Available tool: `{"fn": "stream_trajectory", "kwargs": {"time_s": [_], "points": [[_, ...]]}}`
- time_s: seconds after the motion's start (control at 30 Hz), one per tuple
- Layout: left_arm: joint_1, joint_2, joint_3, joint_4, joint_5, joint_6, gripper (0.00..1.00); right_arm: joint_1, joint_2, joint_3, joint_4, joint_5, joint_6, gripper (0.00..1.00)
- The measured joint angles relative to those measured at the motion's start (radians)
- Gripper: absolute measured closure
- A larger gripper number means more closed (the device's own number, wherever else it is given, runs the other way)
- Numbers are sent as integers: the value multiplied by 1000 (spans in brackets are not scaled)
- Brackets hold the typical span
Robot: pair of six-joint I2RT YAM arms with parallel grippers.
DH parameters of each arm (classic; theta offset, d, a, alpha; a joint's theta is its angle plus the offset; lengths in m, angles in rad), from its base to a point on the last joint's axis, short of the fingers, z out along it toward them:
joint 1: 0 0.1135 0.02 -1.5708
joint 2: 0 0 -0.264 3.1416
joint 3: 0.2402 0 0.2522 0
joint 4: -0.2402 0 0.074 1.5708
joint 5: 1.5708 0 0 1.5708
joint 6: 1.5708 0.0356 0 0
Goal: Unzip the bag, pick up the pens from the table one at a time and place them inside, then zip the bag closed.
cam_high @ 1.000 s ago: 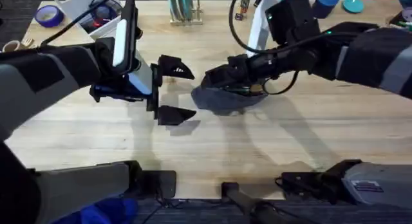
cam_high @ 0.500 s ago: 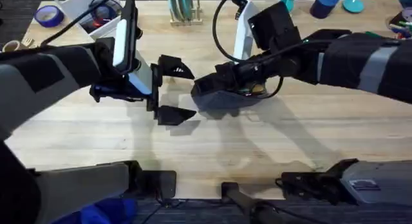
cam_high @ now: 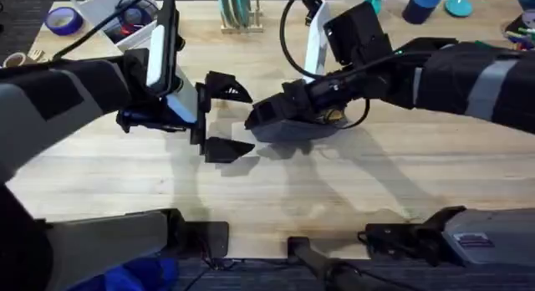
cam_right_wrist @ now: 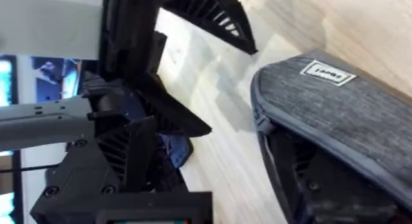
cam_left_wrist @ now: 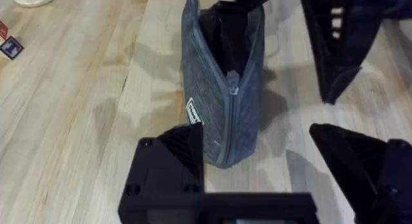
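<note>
Right gripper is reaching into the bag, grip unclear; left gripper is hovering beside it, spread wide and empty.

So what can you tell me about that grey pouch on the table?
The bag is heathered grey-blue fabric with a small white label and a zipper along its length. Its far part gapes open, with the right pincer reaching inside; the slider sits partway along. It stands on its edge on the table, ahead of the open left pincer.
</note>
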Motion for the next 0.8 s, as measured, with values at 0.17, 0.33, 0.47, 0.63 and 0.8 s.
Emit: {"fn": "stream_trajectory", "kwargs": {"time_s": [0.17, 0.33, 0.47, 0.63, 0.8], "points": [[0, 0, 0, 0, 0, 0, 6, -19, 0, -3, 0, -57, 3, 14], [0, 0, 0, 0, 0, 0, 6, -48, 0, -9, 19, -123, 3, 15], [0, 0, 0, 0, 0, 0, 4, -75, 2, -18, 60, -188, 8, 15], [0, 0, 0, 0, 0, 0, 5, -98, 15, -23, 130, -285, 33, 6], [0, 0, 0, 0, 0, 0, 6, -99, 12, -23, 185, -366, 48, 6]]}}
